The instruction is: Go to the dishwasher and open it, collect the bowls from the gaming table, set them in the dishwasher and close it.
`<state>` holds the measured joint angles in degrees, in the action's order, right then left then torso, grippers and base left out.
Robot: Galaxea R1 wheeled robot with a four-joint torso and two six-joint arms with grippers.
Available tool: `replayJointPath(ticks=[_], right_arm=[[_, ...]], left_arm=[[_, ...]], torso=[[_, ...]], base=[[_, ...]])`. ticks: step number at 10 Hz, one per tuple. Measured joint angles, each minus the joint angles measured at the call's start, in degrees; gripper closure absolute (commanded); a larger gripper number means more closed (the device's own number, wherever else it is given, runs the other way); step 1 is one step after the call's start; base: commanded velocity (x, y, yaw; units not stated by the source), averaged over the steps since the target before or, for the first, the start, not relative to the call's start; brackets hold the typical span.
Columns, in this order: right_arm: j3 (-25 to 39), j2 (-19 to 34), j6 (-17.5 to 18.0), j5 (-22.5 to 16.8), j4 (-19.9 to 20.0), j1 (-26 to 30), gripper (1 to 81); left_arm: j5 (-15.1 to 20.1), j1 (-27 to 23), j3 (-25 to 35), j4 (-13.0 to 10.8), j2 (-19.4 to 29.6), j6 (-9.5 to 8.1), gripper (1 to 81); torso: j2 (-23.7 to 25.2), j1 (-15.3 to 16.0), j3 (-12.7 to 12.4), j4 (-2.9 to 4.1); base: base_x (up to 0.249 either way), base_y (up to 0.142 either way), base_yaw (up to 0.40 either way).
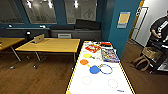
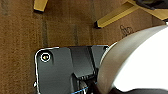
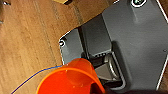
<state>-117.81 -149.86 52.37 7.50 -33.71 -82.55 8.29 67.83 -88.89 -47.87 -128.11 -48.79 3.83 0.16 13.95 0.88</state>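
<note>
— So, what do the arms have?

— The left jaws seem to be clamped on a pale bowl (image 2: 140, 60). It hangs over the wooden floor (image 2: 20, 30) with nothing under it, its rim close to the wrist. The right jaws look closed on an orange dish (image 3: 67, 80), also above bare floor. Whether that one is a bowl or a cup I cannot tell, and the grip on both is my reading, since the contact itself is hard to make out.

— And the rest of the bowls?

— They are ahead on the long white counter (image 1: 100, 85). An orange bowl (image 1: 84, 62) and a blue bowl (image 1: 94, 69) lie near each other in the middle, with a yellow one (image 1: 87, 55) just beyond. Two pale rings (image 1: 86, 80) nearer the camera may be clear bowls. Game boxes (image 1: 109, 55) crowd the far end.

— How should it carry what it has?

— Keep both wrists level and steady so nothing tips, and keep the grip firm on the rims. I'd hold the arms in close, because yellow chair or table legs (image 2: 112, 16) stand near the left wrist. The counter's corner is close in front, and a person (image 1: 160, 27) stands off to the right.
</note>
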Motion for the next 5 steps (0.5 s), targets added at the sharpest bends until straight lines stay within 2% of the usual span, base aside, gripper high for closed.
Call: replayJointPath(ticks=[2, 5], right_arm=[[-1.99, -1.93, -0.06, 0.05, -0.69, -0.05, 81.1], [-6.39, -4.35, -0.26, 0.00, -1.13, -0.79, 81.1]], left_arm=[[-1.40, 2.29, -4.10, -1.63, -2.73, 0.11, 81.1], [-2.47, 5.81, -6.58, -3.50, -6.95, 0.20, 81.1]], torso=[[0.02, 0.00, 0.00, 0.00], [0.05, -0.05, -0.02, 0.00]], base=[[0.000, 0.000, 0.000], [-0.022, 0.000, 0.000]])
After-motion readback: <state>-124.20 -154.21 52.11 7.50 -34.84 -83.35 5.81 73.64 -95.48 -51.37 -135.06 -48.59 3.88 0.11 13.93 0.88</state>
